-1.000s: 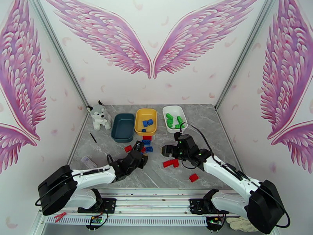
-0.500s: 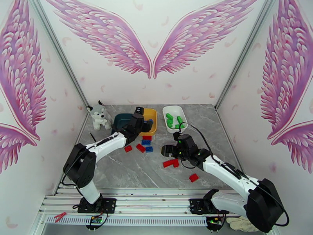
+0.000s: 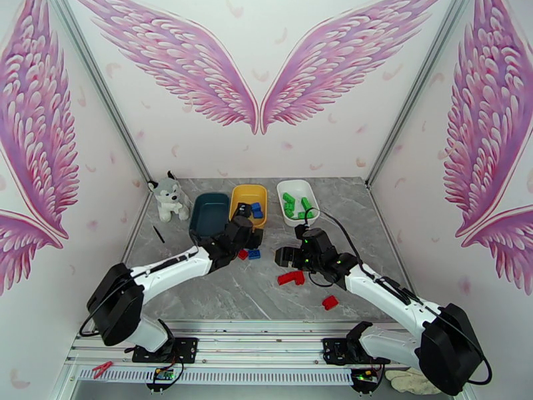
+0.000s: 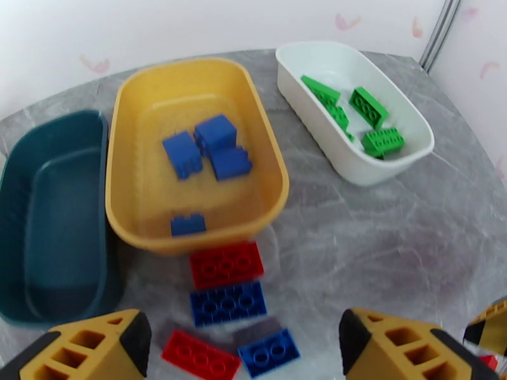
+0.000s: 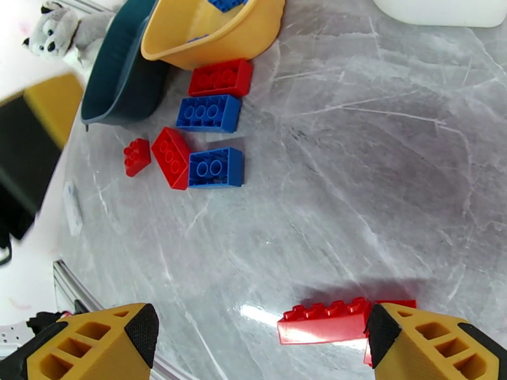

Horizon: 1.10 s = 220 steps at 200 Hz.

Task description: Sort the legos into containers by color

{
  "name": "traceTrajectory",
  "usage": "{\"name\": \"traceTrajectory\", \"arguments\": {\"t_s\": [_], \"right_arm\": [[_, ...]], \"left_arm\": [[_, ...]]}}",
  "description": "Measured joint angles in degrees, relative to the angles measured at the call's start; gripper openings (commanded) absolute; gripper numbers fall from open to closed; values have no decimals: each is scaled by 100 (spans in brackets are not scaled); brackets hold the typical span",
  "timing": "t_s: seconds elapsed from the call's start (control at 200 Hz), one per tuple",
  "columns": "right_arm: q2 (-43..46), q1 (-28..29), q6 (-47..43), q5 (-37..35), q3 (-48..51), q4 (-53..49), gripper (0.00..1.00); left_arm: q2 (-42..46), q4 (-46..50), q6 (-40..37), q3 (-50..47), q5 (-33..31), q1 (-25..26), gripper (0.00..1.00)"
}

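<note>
The small studded plastic legos are partly sorted. Four blue bricks (image 4: 209, 147) lie in the yellow rounded-rectangle plastic tray (image 4: 272, 185), and several green bricks (image 4: 367, 107) lie in the white plastic tray (image 4: 355, 175) to its right, a little apart from it. The dark teal plastic tray (image 4: 57, 204) stands close against the yellow one's left side.

Loose pieces lie on the grey marbled worktop (image 3: 266, 295) in front of the yellow tray. A red eight-stud brick (image 4: 227, 264) sits just beside the tray's near wall, and a blue eight-stud brick (image 4: 228, 303) is next to it on the near side. Nearer still, a tilted red brick (image 4: 199, 354) and a blue six-stud brick (image 4: 269, 353) lie side by side. A small red brick (image 5: 136, 156) lies just left of that pair.

The left hand (image 4: 242, 330) hovers over this cluster, its fingers spread wide and nothing between them.

The right hand (image 5: 261, 324) is likewise released, fingers wide above the bare worktop. A long red brick (image 5: 323, 321) lies by its right finger; whether they touch I cannot tell. Another red brick (image 3: 329, 302) lies beside the right arm, nearer the bases.

A grey-white plush husky (image 3: 166, 198) sits at the far left, beside the teal tray.
</note>
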<state>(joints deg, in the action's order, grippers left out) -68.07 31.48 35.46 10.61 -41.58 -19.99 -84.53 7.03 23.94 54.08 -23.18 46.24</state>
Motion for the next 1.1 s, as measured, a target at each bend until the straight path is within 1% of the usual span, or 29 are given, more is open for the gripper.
{"name": "traceTrajectory", "arguments": {"t_s": [0.095,0.18,0.31,0.43,0.615,0.705,0.87,1.1], "right_arm": [[-57,0,-39,-9,-7,0,91],[-146,0,-66,-9,-9,2,90],[-302,0,-79,11,-9,7,90],[-354,0,-74,59,-9,9,90],[-308,0,-57,52,-9,4,91],[-122,0,-37,28,-9,0,93],[212,0,-28,-44,-9,2,94],[243,0,17,-116,-9,-17,94]], "left_arm": [[361,-35,389,-616,-20,186,83],[407,-101,710,-1054,-37,396,81],[118,-195,1141,-1360,-24,791,78],[-332,-476,1432,-1399,4,990,78],[-1067,-739,1657,-1327,90,1001,78],[-1252,-743,1681,-1202,44,979,78],[-1600,-817,1670,-822,92,791,78],[-2059,-800,1554,-260,125,555,75]]}}
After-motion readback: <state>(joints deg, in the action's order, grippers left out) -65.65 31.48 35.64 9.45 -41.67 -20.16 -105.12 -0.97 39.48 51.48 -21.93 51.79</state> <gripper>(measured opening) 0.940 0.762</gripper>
